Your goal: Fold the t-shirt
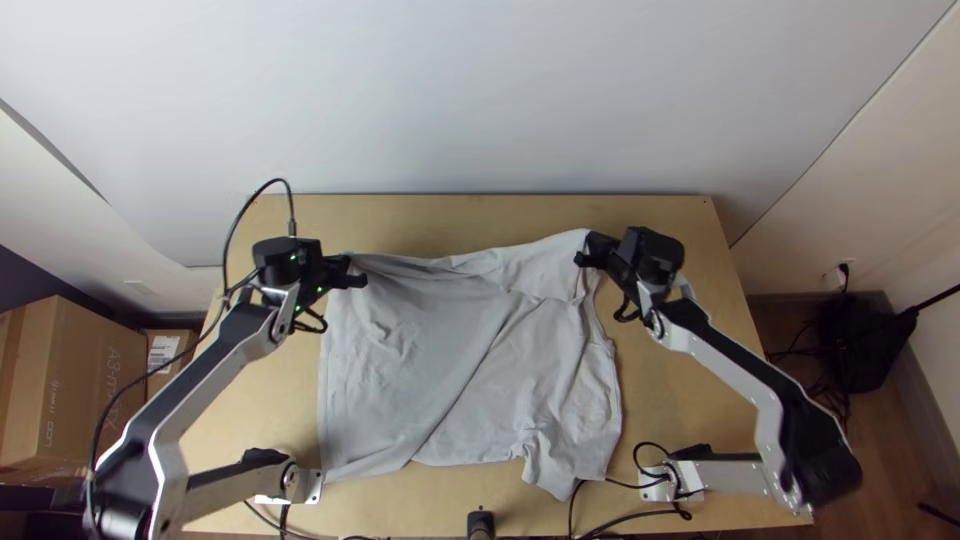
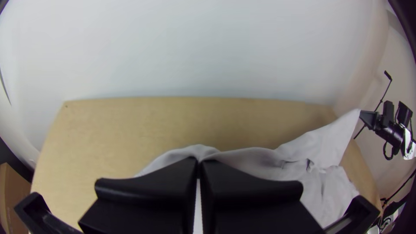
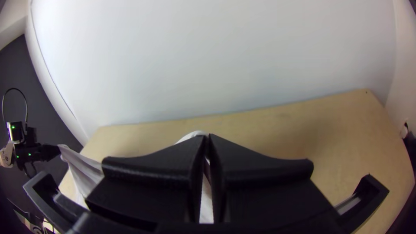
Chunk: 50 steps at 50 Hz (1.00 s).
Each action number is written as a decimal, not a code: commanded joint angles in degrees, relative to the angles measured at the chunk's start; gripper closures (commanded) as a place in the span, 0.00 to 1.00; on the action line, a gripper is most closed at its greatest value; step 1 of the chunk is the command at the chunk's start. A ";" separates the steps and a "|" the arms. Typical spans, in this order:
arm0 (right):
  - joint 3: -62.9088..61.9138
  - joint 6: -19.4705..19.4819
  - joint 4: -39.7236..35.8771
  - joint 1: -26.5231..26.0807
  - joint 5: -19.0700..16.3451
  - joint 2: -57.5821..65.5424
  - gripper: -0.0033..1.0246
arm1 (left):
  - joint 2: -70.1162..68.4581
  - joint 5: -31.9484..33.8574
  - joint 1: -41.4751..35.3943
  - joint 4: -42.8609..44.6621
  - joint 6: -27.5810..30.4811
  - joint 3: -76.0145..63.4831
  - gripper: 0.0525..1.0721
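The light grey t-shirt [image 1: 450, 360] hangs and lies between the arms, its far edge lifted at both corners, with creases running diagonally and a bunched part near its lower right. At its far left corner my left gripper [image 1: 352, 272] is shut on the cloth; my right gripper [image 1: 590, 250] is shut on the far right corner. In the left wrist view the shirt [image 2: 260, 158] runs out from between the fingers of the left gripper [image 2: 199, 164]. The right wrist view has the right gripper [image 3: 207, 139] pinching the shirt [image 3: 206, 199].
The light wooden table [image 1: 670, 380] has bare wood on both sides of the shirt and a strip beyond it. A white wall [image 1: 480, 100] rises behind the far edge. Cables [image 1: 630, 515] lie near the right arm's base, and a cardboard box [image 1: 75, 380] stands left of the table.
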 commanded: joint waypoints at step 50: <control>41.18 3.04 -7.07 -9.22 -0.25 32.42 0.06 | 52.46 1.00 6.32 -13.35 1.84 66.00 0.05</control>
